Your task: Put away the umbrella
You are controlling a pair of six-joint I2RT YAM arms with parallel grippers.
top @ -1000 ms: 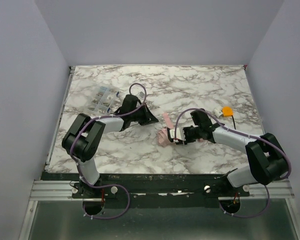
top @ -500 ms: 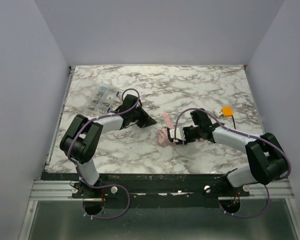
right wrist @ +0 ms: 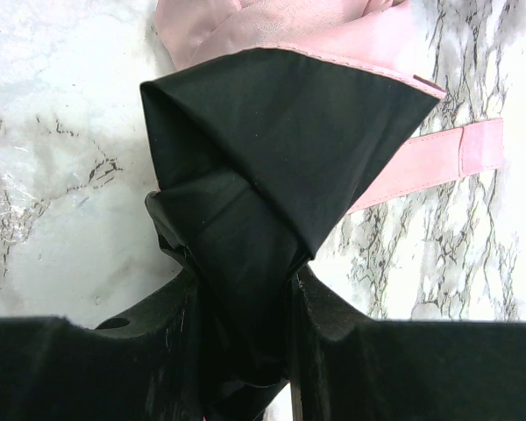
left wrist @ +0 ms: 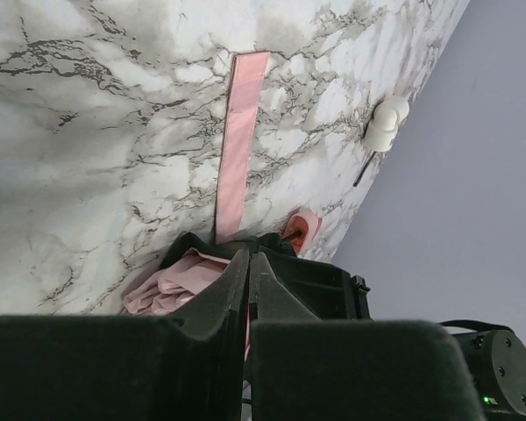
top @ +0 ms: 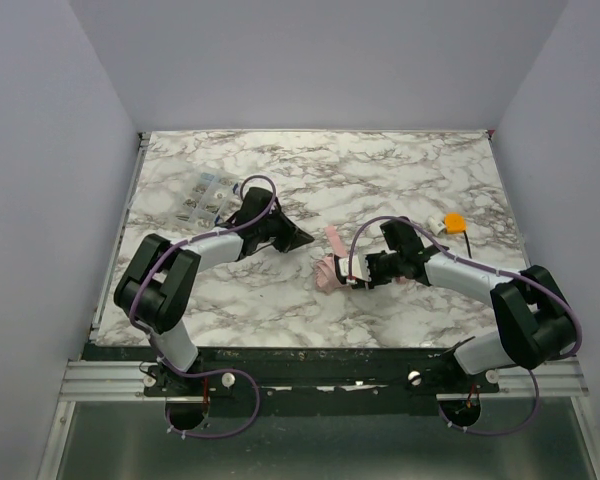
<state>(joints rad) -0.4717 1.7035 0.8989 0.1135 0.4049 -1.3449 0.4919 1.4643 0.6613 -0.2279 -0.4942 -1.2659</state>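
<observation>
Umbrella (top: 327,272), pale pink fabric and compact, lies bunched near the middle of the white marble tabletop (top: 380,170) in the top external view. Its flat pink strap (top: 335,240) runs away from the bundle toward the far side. The right gripper (top: 360,274) sits against the bundle's right end and has not shifted over the last second. The left gripper (top: 302,238) points at the strap from the left and is just short of it. Its tip is almost where it was, but the left arm's elbow and shoulder links have swung outward and back. A small orange object (top: 454,221) rests well apart, to the right.

From the left wrist, the left gripper (left wrist: 249,263) has its fingers pressed together with nothing between them. The strap (left wrist: 237,149) lies flat and free on the marble just ahead, and the crumpled pink cloth (left wrist: 180,281) shows beyond the tips.

From the right wrist, the right gripper (right wrist: 245,298) has its fingers pinching a fold of the umbrella's black-lined fabric (right wrist: 272,149). Pink cloth shows above the fold, and the strap (right wrist: 438,162) trails off to the right.

I judge that the left arm is only re-posing. The umbrella is anchored by one arm, not yet wrapped or stowed, and the strap is untouched.
</observation>
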